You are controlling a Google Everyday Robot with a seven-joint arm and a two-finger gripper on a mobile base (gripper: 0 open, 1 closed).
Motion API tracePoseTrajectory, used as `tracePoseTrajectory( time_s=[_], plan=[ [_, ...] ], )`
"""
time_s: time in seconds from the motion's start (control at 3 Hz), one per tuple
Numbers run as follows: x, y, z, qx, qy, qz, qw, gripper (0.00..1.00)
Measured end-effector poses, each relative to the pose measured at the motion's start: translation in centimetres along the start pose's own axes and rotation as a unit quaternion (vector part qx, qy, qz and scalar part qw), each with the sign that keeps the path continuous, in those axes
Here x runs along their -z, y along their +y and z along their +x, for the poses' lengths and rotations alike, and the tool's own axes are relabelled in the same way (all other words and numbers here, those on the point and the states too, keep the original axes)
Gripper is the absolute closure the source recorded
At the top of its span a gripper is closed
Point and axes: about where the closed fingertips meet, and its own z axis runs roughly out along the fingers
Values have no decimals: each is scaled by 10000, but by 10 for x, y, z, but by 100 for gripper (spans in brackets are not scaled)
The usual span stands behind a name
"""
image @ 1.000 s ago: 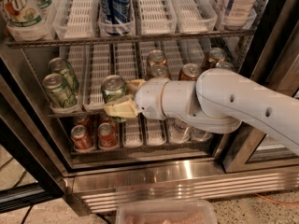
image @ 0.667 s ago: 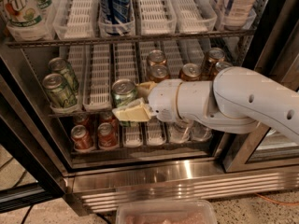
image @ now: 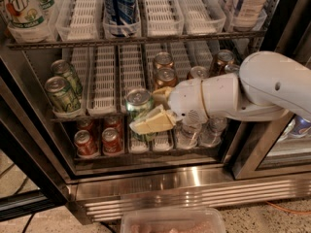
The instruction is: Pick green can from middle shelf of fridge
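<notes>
The fridge [image: 194, 188] fills the view, with a dark frame and a stainless steel base panel. The white arm [image: 252, 89] reaches in from the right, across the front of the middle shelf [image: 104, 81], a wire rack carrying white slotted lane trays. The gripper [image: 146, 110] sits at the front edge of this shelf, near its centre. Its cream fingers [image: 151, 120] are clenched on the green can [image: 138, 102], one finger low across the can's front and the other at its right side. The can stands upright with its silver lid up, at the shelf's front edge. Its lower body shows against the shelf below, and whether it rests on the tray cannot be told. Two more green cans [image: 61, 93] stand in the leftmost lane. Copper cans [image: 165, 76] stand in the lanes behind the gripper. Red cans [image: 112, 140] sit on the lower shelf, left of the gripper. A blue bottle [image: 119, 4] stands on the top shelf.
</notes>
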Motion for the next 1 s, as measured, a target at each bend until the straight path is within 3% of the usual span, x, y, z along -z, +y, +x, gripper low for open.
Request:
tracePoseTrajectory(
  time_s=[0.33, 0.67, 1.0],
  plan=[
    [4, 21, 3, 86, 97, -716, 9974, 100],
    [11, 45, 3, 224, 116, -1378, 9901, 100],
    [11, 45, 3, 224, 116, -1378, 9901, 100]
  ],
)
